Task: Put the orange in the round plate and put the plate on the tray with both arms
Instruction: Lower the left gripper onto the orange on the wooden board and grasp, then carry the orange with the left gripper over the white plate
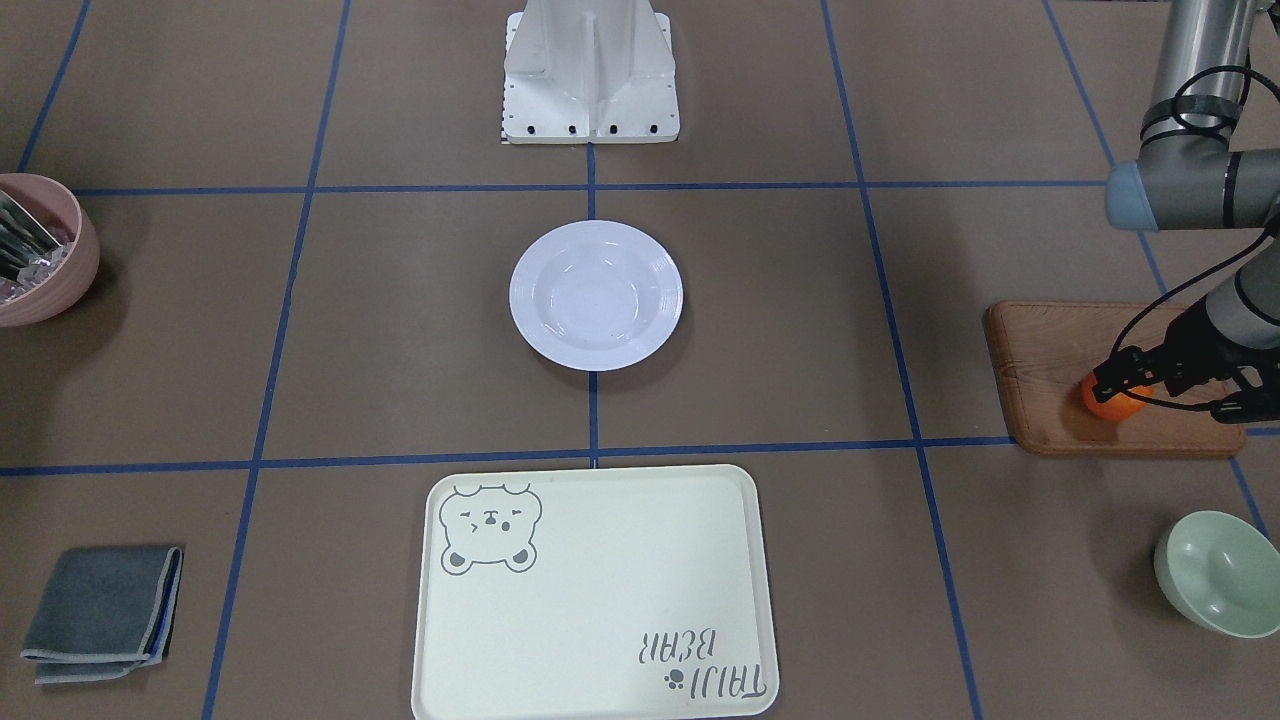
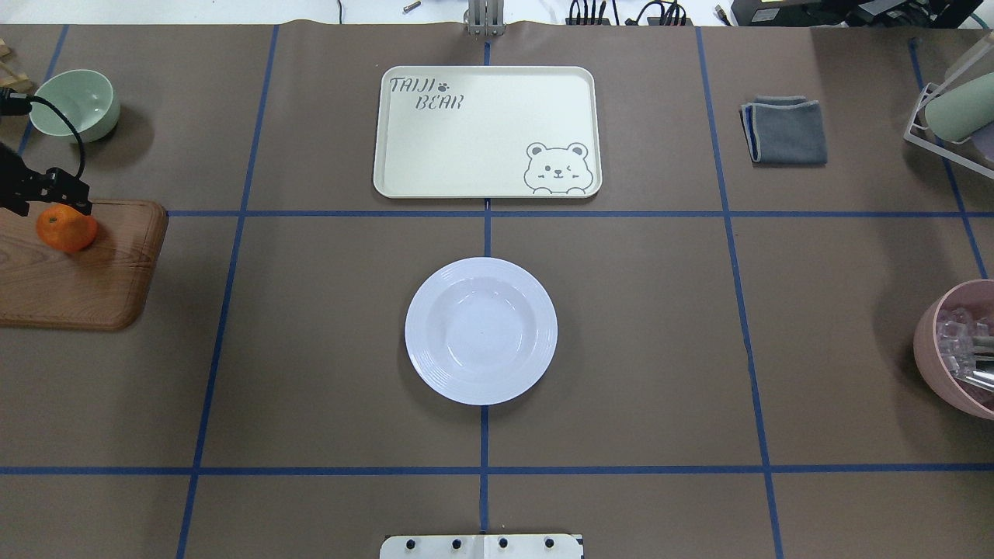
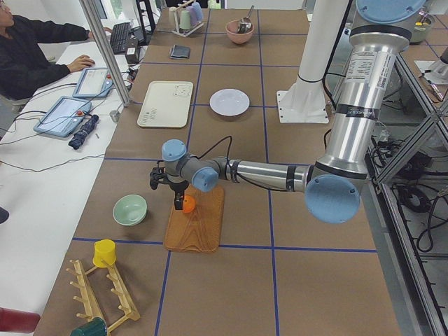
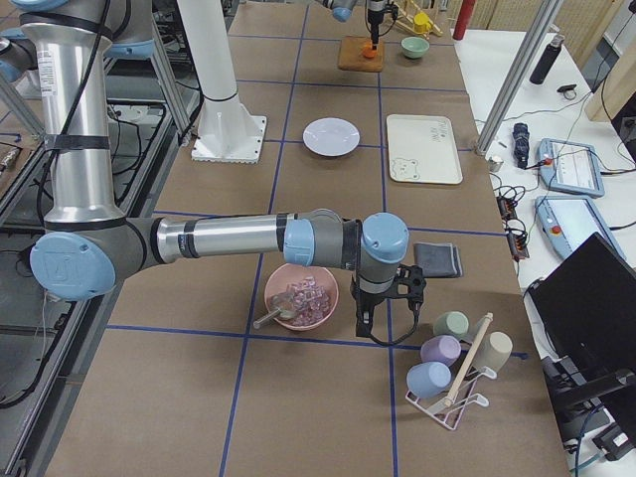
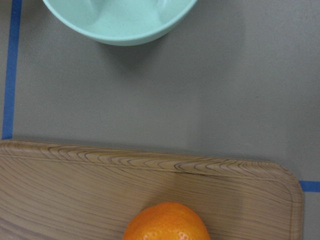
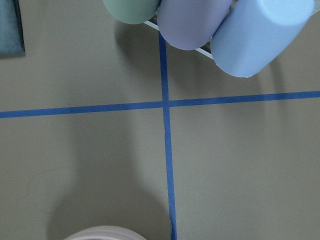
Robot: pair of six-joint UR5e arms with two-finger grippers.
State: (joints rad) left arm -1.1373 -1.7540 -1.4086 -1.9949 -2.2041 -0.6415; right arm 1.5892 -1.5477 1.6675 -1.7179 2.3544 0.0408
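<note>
Orange (image 2: 67, 227), small and bright, on wooden board (image 2: 85, 287)

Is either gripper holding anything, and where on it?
No: the left gripper sits atop the orange on the wooden board, jaws open. The right gripper shows nothing held.

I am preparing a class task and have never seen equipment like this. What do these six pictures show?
Two jointed robot arms work at a brown table marked with blue tape. Four pictures come from fixed cameras: one in front, one overhead, and one at each end of the table. The other two come from cameras on the wrists. Mid-table sit a white round plate and a cream bear tray, both empty. The left hand is down at an orange on a wooden board, near a green bowl. It does not grip the orange yet. The right hand hangs beside a pink bowl.
</note>
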